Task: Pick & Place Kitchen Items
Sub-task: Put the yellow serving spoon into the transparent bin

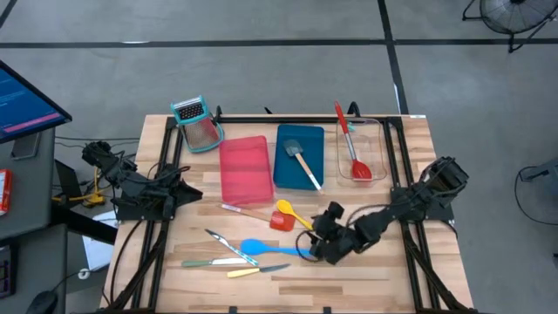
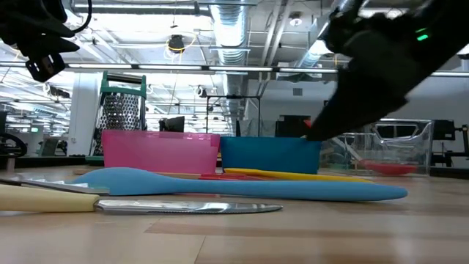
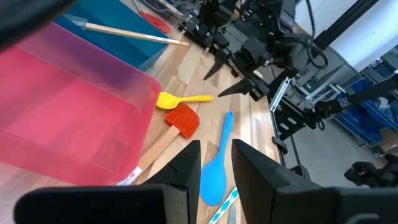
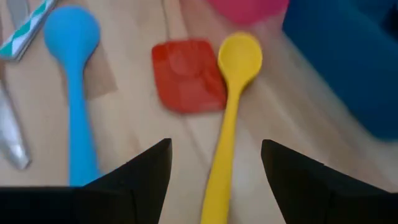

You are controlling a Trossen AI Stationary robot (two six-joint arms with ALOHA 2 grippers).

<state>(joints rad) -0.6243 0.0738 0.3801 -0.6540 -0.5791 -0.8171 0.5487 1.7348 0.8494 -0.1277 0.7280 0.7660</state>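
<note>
My right gripper [image 1: 314,237] is open and hangs above the table at the front middle. In its wrist view the fingers [image 4: 216,144] stand on either side of the yellow spoon's handle [image 4: 225,149], apart from it. Next to that spoon lie the red spatula [image 1: 275,220], the blue spoon [image 1: 266,249] and three slim knives [image 1: 228,260], all flat on the wood. A grey spatula [image 1: 301,161] lies in the blue tray, and a long red spoon [image 1: 353,144] lies in the clear tray. My left gripper [image 1: 187,194] waits open at the table's left.
The pink tray [image 1: 244,170], the blue tray [image 1: 288,174] and the clear tray [image 1: 377,131] stand side by side at the back. The teal-framed grater [image 1: 196,122] stands at the back left. Bare wood lies along the front edge and at the front right.
</note>
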